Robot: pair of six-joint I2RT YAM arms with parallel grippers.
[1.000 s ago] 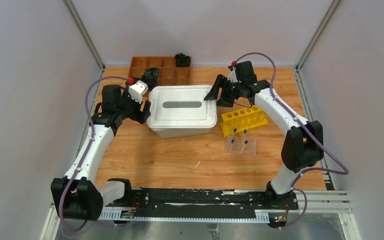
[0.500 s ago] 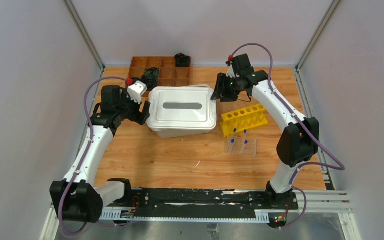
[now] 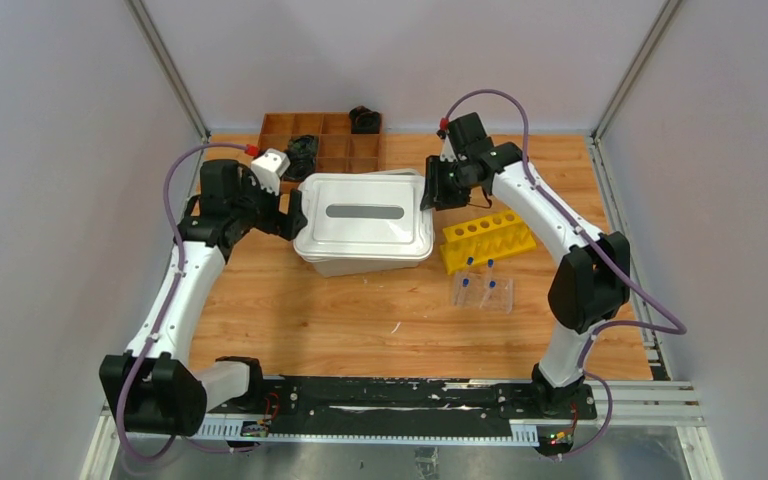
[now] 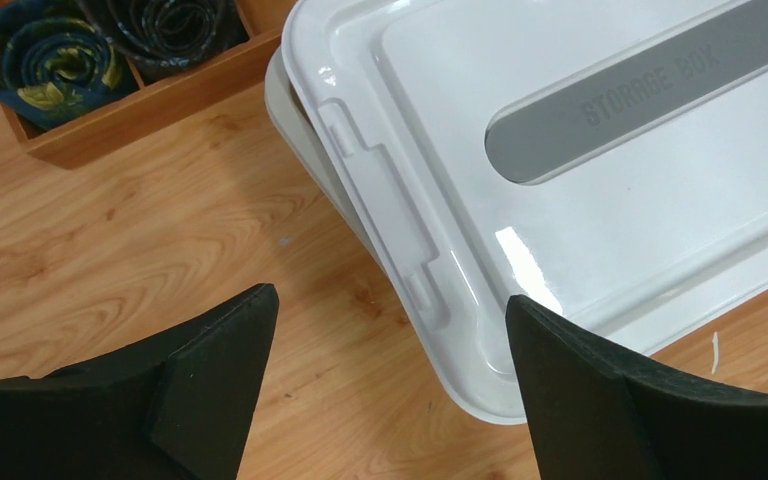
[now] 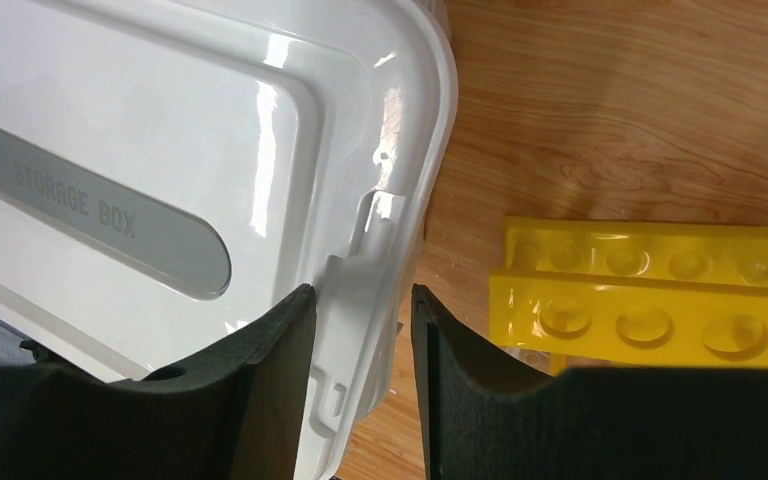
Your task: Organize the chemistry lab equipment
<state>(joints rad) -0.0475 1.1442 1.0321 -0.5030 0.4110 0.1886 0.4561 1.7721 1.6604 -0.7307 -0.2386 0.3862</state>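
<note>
The worktop [image 3: 340, 320] is hemmed in by grey walls at 9, 12 and 3 o'clock, and its widest bare stretch lies at 6 o'clock, between the arm bases and the white storage box [image 3: 360, 266] that sits mid-board. The lid [image 3: 360, 232] lies on the box, so what is inside cannot be seen. At 11 o'clock, just behind the box, stands the brown divided tray [image 3: 280, 125] with dark coiled objects [image 3: 303, 152] in some of its compartments. Just beside the box at 3 o'clock lies the yellow rack [image 3: 488, 240], its row of round holes facing up. At 4 o'clock, near it, the clear plastic rack [image 3: 482, 292] holds thin blue-capped tubes [image 3: 466, 284] upright. The left claw [image 4: 388, 297] is at the box's 9 o'clock edge, spread wide. One finger hangs over bare wood and the other over the lid's corner, and it holds nothing. The right claw [image 5: 362, 290] is at the box's 3 o'clock edge, its fingers close on either side of the lid's rim tab. Whether they actually pinch the rim cannot be told.
</note>
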